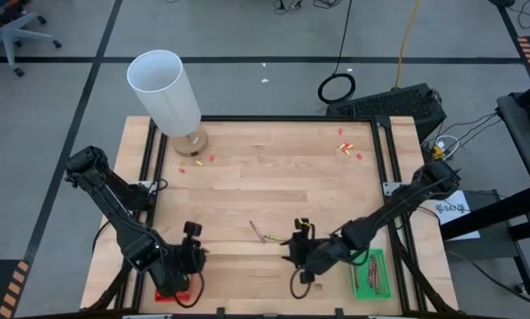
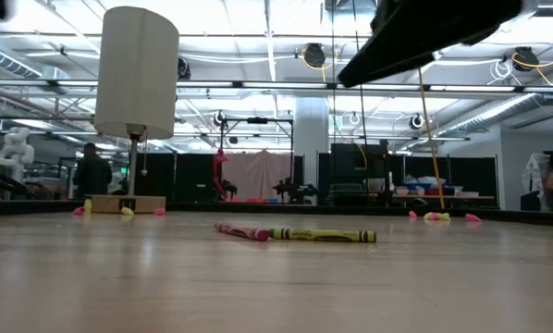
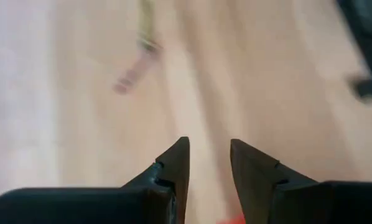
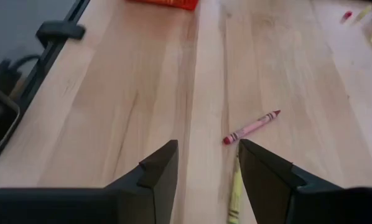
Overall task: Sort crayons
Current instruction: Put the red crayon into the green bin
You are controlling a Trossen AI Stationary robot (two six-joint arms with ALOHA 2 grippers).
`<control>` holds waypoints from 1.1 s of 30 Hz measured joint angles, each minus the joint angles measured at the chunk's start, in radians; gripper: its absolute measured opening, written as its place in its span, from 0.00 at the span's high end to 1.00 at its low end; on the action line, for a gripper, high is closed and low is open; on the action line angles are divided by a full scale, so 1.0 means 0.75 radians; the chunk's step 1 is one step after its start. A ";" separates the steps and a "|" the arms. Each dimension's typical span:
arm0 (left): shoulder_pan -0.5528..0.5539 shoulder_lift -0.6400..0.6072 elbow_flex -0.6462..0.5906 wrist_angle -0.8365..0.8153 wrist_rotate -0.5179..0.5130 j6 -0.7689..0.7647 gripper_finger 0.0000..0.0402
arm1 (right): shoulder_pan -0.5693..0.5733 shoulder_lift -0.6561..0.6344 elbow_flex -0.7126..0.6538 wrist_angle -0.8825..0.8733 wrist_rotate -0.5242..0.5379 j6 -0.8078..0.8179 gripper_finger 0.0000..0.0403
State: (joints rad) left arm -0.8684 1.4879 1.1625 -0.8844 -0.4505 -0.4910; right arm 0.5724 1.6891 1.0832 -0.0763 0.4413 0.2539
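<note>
Two crayons lie flat on the wooden table near its front middle: a reddish one [image 1: 256, 229] [image 2: 242, 231] [image 4: 251, 127] and a brownish-olive one [image 1: 272, 239] [image 2: 323, 236] [image 4: 234, 193], their ends meeting. My right gripper [image 1: 297, 252] [image 4: 208, 155] is open just to the right of them, and the olive crayon's near end lies on the table below the gap between its fingers. My left gripper [image 1: 192, 257] [image 3: 209, 152] is open and empty at the front left, over the red tray [image 1: 172, 293]. A green tray [image 1: 371, 273] at the front right holds several crayons.
A white lamp [image 1: 165, 89] on a wooden base [image 1: 191, 142] stands at the far left corner. Small red and yellow scraps lie near it [image 1: 198, 159] and at the far right [image 1: 346, 148]. Bare wood lies between the two arms and across the table's middle.
</note>
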 joint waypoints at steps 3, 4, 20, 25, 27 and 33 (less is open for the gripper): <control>0.009 0.000 0.000 0.037 -0.206 -0.001 0.74 | -0.036 0.032 0.000 0.065 0.005 0.065 0.62; 0.012 0.000 -0.002 0.067 -0.270 -0.002 0.74 | -0.048 0.043 0.000 0.096 0.006 0.084 0.62; 0.038 0.144 -0.010 0.337 -0.731 -0.002 0.74 | -0.187 0.328 0.001 0.426 0.045 0.130 0.62; 0.061 0.231 -0.011 0.372 -0.732 -0.001 0.74 | -0.205 0.424 0.000 0.569 0.076 0.100 0.62; 0.072 0.245 -0.011 0.378 -0.733 -0.002 0.74 | -0.213 0.451 0.000 0.626 0.077 0.106 0.62; 0.090 0.254 -0.011 0.384 -0.734 -0.001 0.74 | -0.238 0.495 0.003 0.627 0.080 0.162 0.62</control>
State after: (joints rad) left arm -0.8007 1.6783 1.1545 -0.5962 -1.0008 -0.4919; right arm 0.3939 2.0601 1.0855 0.3937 0.5013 0.3755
